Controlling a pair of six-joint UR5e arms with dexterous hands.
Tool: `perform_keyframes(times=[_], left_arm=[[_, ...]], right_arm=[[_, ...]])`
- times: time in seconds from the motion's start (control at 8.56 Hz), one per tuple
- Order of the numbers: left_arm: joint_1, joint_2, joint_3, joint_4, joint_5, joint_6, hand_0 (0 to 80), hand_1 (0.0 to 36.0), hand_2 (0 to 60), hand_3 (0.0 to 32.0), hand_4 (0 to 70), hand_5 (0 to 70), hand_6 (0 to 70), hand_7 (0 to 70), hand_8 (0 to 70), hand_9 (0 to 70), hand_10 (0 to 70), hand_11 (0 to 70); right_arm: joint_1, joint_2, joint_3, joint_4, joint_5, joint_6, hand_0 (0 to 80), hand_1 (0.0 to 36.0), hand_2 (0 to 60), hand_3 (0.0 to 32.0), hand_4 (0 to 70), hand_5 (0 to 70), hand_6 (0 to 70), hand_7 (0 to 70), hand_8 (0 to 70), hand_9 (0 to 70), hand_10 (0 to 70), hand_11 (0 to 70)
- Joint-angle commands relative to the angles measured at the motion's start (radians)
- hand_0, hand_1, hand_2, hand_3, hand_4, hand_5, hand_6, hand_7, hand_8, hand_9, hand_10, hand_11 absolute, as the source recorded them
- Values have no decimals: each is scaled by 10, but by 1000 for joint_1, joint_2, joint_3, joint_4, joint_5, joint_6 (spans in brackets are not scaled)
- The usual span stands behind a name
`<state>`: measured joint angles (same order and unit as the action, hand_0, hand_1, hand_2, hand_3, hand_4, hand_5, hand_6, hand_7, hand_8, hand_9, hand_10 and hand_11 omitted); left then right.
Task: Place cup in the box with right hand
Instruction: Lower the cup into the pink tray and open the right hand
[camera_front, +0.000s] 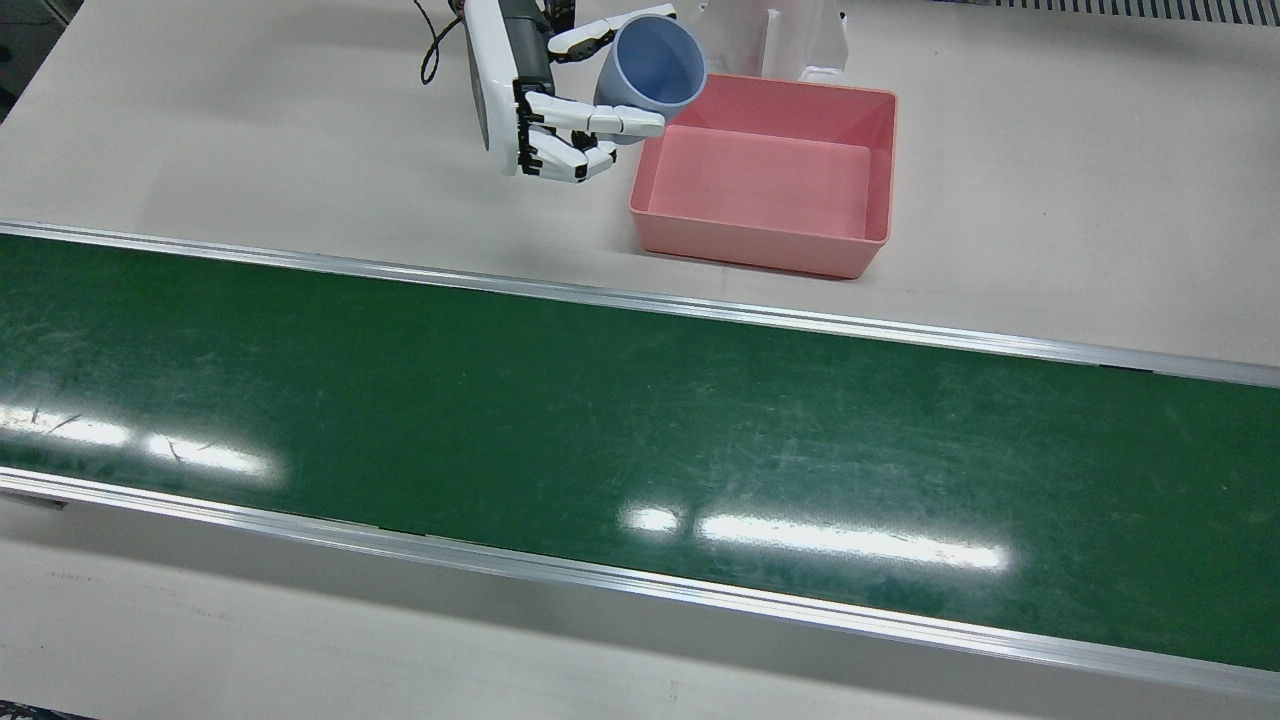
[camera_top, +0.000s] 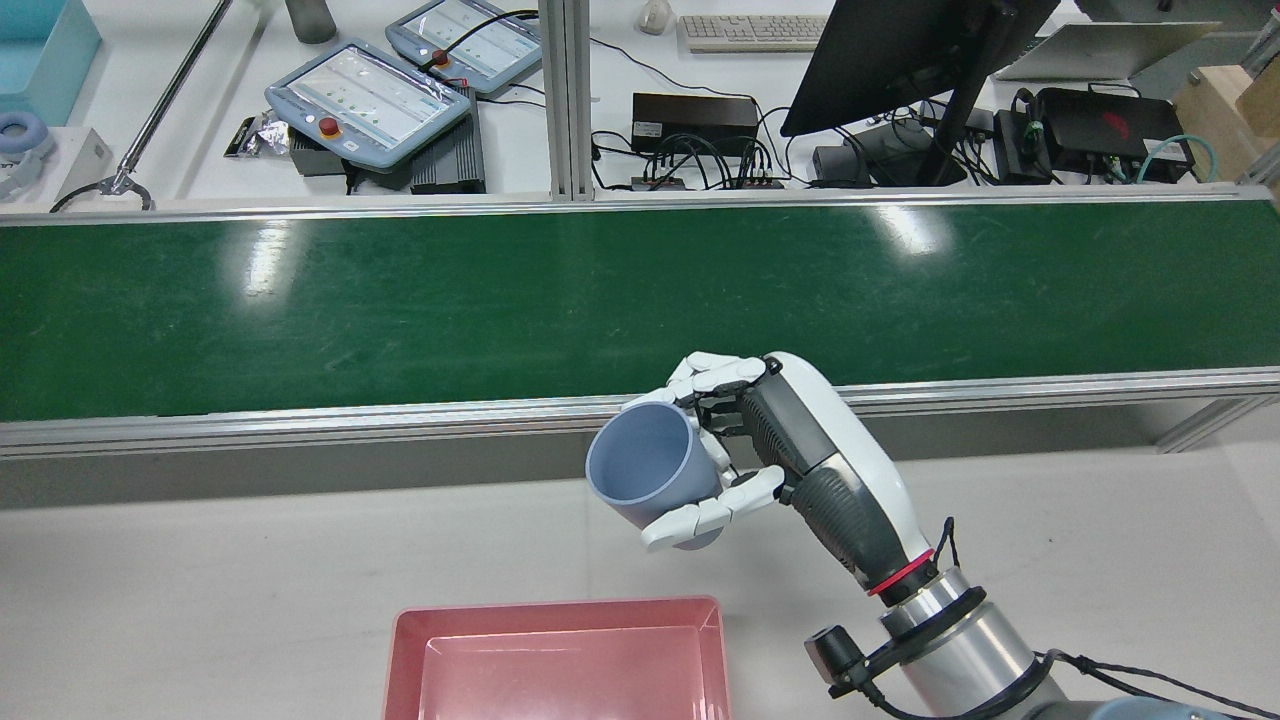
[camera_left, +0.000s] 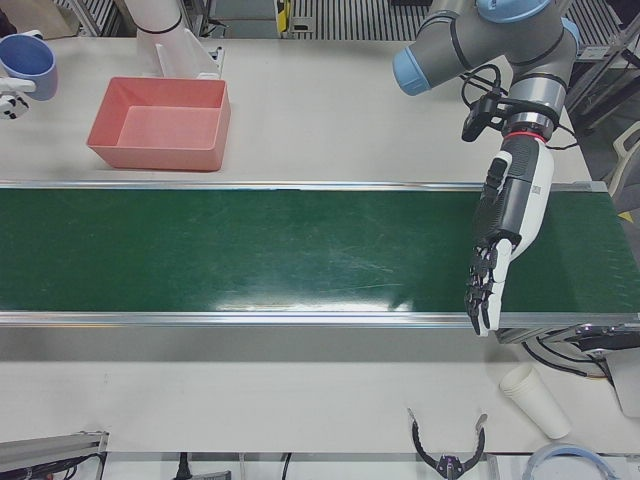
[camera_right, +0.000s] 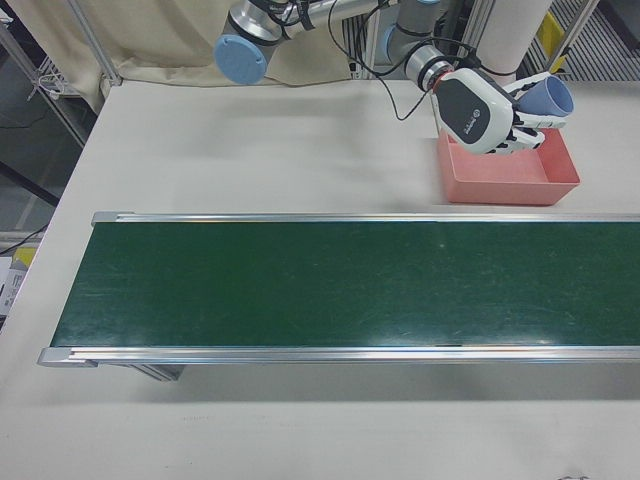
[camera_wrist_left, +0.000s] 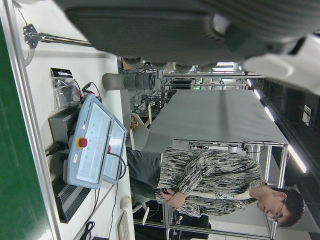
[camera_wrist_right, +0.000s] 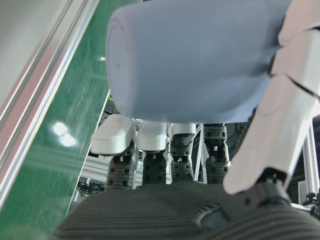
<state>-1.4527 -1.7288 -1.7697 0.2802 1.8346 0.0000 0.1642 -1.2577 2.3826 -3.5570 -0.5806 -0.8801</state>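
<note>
My right hand (camera_front: 560, 120) is shut on a light blue cup (camera_front: 655, 65) and holds it tilted on its side in the air, by the pink box's (camera_front: 750, 245) corner nearest the right arm. The cup's mouth faces the box. In the rear view the cup (camera_top: 650, 470) and hand (camera_top: 790, 440) hang between the belt and the box (camera_top: 560, 605). The right hand view shows the cup's wall (camera_wrist_right: 200, 55) pressed between the fingers. The box is empty. My left hand (camera_left: 495, 250) is open with fingers stretched, over the far end of the belt.
A green conveyor belt (camera_front: 600, 420) with metal rails runs across the table in front of the box. A white pedestal (camera_front: 790, 35) stands right behind the box. A white paper cup (camera_left: 535, 398) lies on the table near the left hand.
</note>
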Motion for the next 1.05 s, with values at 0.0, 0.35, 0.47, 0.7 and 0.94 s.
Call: perform_keyframes(times=[0.0,0.35,0.47,0.7,0.94], left_arm=[[0,0,1,-1,0,0,0,0,0,0,0,0,0,0,0,0,0,0],[0,0,1,-1,0,0,0,0,0,0,0,0,0,0,0,0,0,0],[0,0,1,-1,0,0,0,0,0,0,0,0,0,0,0,0,0,0],[2,0,3,-1,0,0,0,0,0,0,0,0,0,0,0,0,0,0],[0,0,3,-1,0,0,0,0,0,0,0,0,0,0,0,0,0,0]], right_arm=[[-159,9,-16,207,16,-277,623,193,232,0,700,127,389,700,505,700,496,700],[-193,8,-23,270,16,-344,716,212,36,0,368,74,52,157,57,85,25,59],[-193,6,-23,270,16,-338,716,205,28,0,358,75,55,170,67,100,29,63],[-195,3,-22,270,15,-329,689,209,29,0,316,77,59,186,78,119,35,72],[-193,3,-22,270,13,-326,711,178,8,0,346,77,63,200,85,131,38,76]])
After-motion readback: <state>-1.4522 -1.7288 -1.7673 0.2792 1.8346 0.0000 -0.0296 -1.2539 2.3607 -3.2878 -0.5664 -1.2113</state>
